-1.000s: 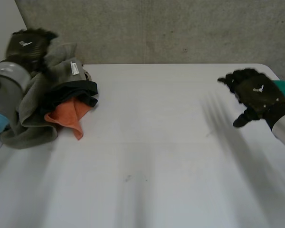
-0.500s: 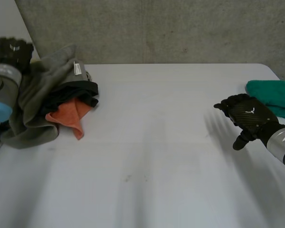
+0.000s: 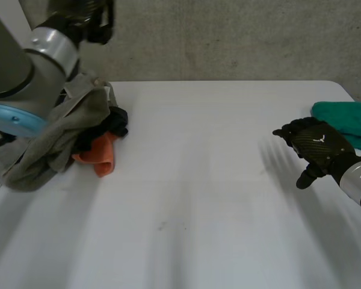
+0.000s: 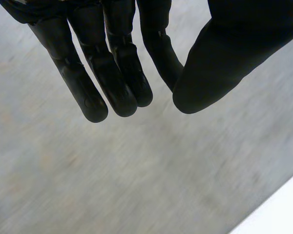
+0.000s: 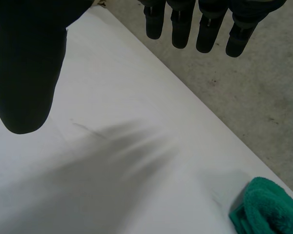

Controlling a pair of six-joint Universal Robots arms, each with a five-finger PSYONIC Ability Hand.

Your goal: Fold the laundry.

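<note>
While the left hand (image 4: 112, 58) hangs raised before the grey concrete wall (image 4: 112, 170), fingers curled in and empty, the crumpled heap of grey, black and orange cloth (image 3: 60, 135) lies at the white table's (image 3: 198, 180) ten o'clock. At three o'clock the right hand (image 3: 316, 147) hovers loosely spread, with a teal terry cloth (image 3: 346, 117) just beside it.

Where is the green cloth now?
In the head view, the green cloth lies at the right edge of the table, just beyond the right hand.

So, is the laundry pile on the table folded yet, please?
Unfolded: the grey cloth lies crumpled in a heap over the black cloth and orange cloth.
</note>
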